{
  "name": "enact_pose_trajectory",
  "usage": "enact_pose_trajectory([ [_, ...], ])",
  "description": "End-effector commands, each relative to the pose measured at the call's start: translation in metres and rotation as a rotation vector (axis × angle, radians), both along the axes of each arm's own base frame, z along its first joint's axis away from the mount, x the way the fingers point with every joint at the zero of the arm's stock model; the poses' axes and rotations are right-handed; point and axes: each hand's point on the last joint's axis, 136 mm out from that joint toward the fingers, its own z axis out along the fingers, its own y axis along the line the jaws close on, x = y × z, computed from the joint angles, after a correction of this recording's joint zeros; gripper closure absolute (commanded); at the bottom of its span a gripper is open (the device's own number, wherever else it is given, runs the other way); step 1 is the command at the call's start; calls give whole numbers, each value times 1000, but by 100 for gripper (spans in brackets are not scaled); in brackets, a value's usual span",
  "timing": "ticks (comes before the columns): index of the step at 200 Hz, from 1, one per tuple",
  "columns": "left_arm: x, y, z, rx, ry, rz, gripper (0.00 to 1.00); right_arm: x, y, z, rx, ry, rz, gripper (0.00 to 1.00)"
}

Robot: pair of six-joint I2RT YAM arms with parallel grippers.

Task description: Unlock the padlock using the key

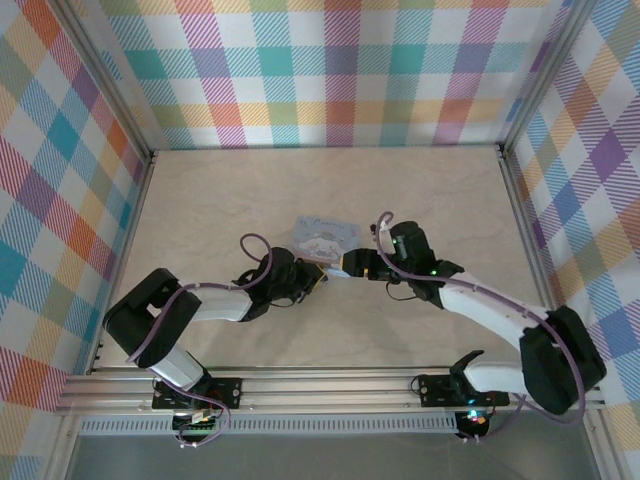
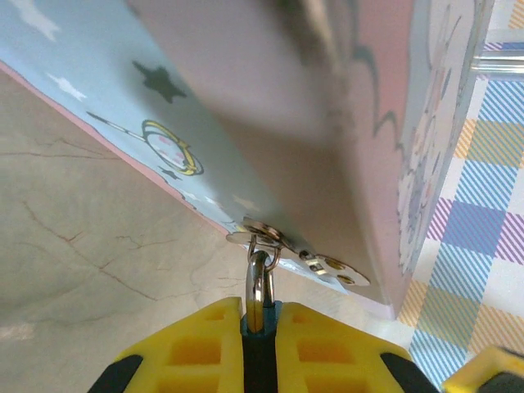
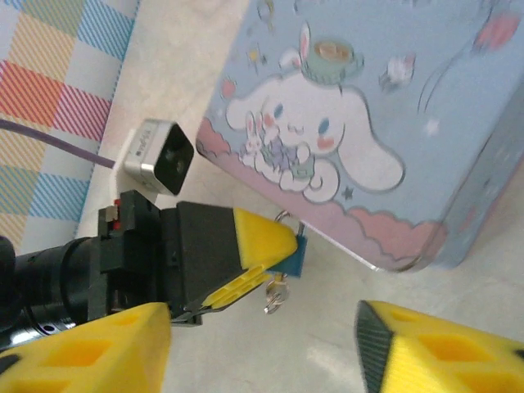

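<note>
Near the middle of the pale marbled surface (image 1: 250, 190) sits a pale-blue tin box (image 3: 393, 123) printed with a white cartoon dog and small rabbits. Its lid is down, so nothing inside can be seen. On the box's near side a small metal hasp (image 2: 266, 233) sticks out, and the thin silvery shackle (image 2: 259, 286) of the padlock (image 3: 296, 258) runs through it. The padlock is tiny, with a blue-teal body, and hangs just off the box's lower edge.

The left hand (image 2: 260, 315), with yellow fingers, reaches in from the left and is clamped tight on the padlock's body. The key (image 3: 275, 293), a small silvery piece, shows just beneath the padlock; whether it sits in the keyhole cannot be told.

The right hand (image 3: 264, 327) comes in from the right, just beside the padlock. Its yellow fingers are spread wide apart, with nothing between them.
</note>
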Motion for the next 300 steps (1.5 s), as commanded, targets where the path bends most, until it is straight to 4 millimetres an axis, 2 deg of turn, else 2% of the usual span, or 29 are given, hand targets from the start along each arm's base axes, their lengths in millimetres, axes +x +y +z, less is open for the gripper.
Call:
enact_pose_trajectory([
  [1, -6, -2, 6, 29, 10, -15, 100, 5, -17, 8, -93, -147, -3, 28],
  [38, -5, -3, 8, 33, 15, -18, 100, 9, -30, 38, -120, -311, -19, 0],
  [68, -5, -4, 10, 37, 15, -22, 100, 12, -44, 56, -136, -436, -78, 0],
  [104, -4, -5, 11, 39, 16, -30, 100, 11, -61, 84, -79, -624, -170, 0],
  [137, -4, -7, 11, 42, 22, -36, 100, 13, -82, 92, -86, -732, -283, 0],
  [157, -4, -7, 11, 41, 25, -39, 100, 11, -80, 92, -155, -785, -229, 0],
  [203, -3, -11, 13, 33, 28, -47, 100, 0, -58, 79, -283, -884, 12, 2],
  [241, -3, -12, 14, 31, 37, -49, 100, -9, -44, 58, -420, -1003, 162, 5],
  [300, -4, -13, 12, 31, 53, -49, 100, -40, -11, 28, -506, -1152, 400, 3],
])
